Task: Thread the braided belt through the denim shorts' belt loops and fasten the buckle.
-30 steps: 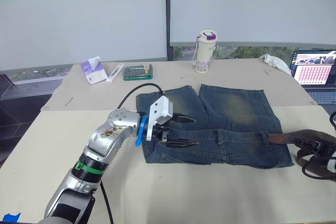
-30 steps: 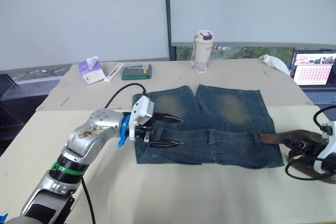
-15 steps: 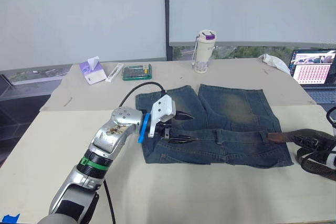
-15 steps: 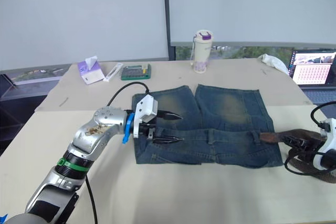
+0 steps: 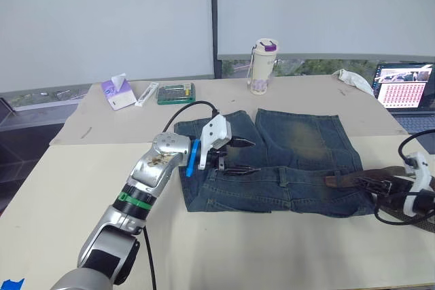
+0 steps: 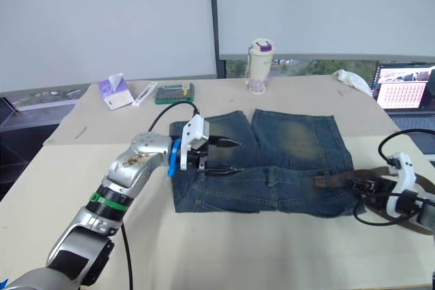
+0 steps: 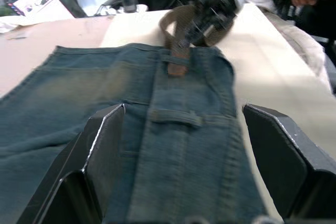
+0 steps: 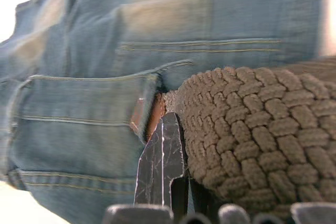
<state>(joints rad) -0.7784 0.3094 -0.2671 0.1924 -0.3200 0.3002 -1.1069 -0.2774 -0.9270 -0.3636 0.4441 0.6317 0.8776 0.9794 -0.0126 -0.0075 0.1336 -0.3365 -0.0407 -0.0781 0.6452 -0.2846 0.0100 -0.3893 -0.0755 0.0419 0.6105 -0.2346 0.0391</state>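
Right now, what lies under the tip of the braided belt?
The denim shorts: the braided belt tip lies on their waistband, held by the right claw. The very end sticks out a little past a belt loop.

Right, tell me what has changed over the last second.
The right gripper, shut on the braided belt, has pushed its brown tip further along the waistband of the denim shorts, toward the left gripper. The left gripper, open, has shifted a little toward the far side, over the shorts' left end. The shorts and the bottle lie as before.
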